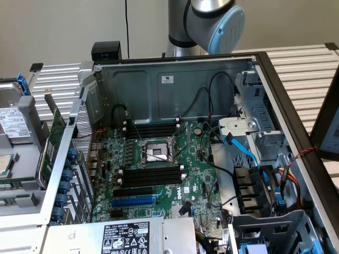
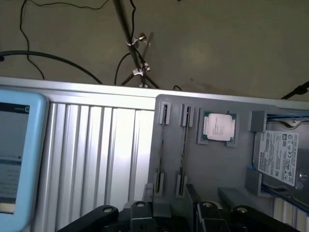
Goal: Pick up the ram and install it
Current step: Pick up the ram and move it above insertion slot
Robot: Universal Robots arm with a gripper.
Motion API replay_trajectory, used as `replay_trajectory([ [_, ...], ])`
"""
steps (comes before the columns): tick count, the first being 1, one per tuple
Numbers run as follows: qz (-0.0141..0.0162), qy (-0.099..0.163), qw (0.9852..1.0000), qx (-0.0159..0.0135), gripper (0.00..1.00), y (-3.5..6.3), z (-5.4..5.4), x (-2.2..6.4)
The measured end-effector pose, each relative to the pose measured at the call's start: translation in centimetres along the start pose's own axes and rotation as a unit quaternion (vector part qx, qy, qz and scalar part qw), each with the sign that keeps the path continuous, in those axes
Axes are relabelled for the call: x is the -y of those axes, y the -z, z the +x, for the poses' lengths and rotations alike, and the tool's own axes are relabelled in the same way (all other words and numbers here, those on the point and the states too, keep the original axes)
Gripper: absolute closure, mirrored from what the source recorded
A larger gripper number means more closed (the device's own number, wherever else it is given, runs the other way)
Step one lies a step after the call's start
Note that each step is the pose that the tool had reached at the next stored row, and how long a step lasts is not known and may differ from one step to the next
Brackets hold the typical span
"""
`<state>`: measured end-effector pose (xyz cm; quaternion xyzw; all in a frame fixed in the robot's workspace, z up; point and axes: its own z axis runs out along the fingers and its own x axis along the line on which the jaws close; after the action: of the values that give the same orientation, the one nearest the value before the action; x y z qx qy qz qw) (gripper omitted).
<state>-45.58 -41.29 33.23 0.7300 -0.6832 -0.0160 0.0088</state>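
- The room: a plain beige wall (image 1: 63, 26) stands behind the work in the exterior view. The wrist view shows a dull brown floor (image 2: 231, 43) with loose black cables (image 2: 48, 58) lying across it.
- The bench (image 1: 307, 69) is ribbed silver aluminium and carries everything.
- The open grey steel computer case (image 1: 175, 84) lies on its side on the bench, with its green motherboard (image 1: 159, 159) facing up.
- The silver robot arm with a pale blue joint cap (image 1: 222, 26) rises behind the case's rear wall.
- A flat grey fixture tray (image 2: 212, 169) sits on the bench at the exterior view's left of the case. It holds a silver hard drive (image 2: 282, 157) and a square metal-topped processor (image 2: 218, 128).
- The long black memory slots (image 1: 151, 177) beside the processor socket look empty, so the install is not yet done.
- The jaws hang over the tray's near edge. They stand apart with nothing between them, so the pick-up is not yet made either.
- The ram (image 2: 183, 145), a thin narrow circuit-board stick seen edge-on, stands in small grey holders on the tray beside the processor. It is near the jaws but apart from them, and a second like stick seems to stand alongside.
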Motion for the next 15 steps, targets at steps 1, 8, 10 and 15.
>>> replay_trajectory([
  [1,-0.0001,0.000,1.0000,0.0002,0.61,-0.17,0.0,-0.09],
  [8,0.0001,0.000,1.0000,0.0022,0.61,-1.43,-0.2,-1.94],
  [10,0.0001,0.000,1.0000,0.0029,0.61,-1.52,-0.2,-2.33],
  [15,-0.0016,0.000,1.0000,0.0046,0.61,-1.80,-0.2,-2.43],
])
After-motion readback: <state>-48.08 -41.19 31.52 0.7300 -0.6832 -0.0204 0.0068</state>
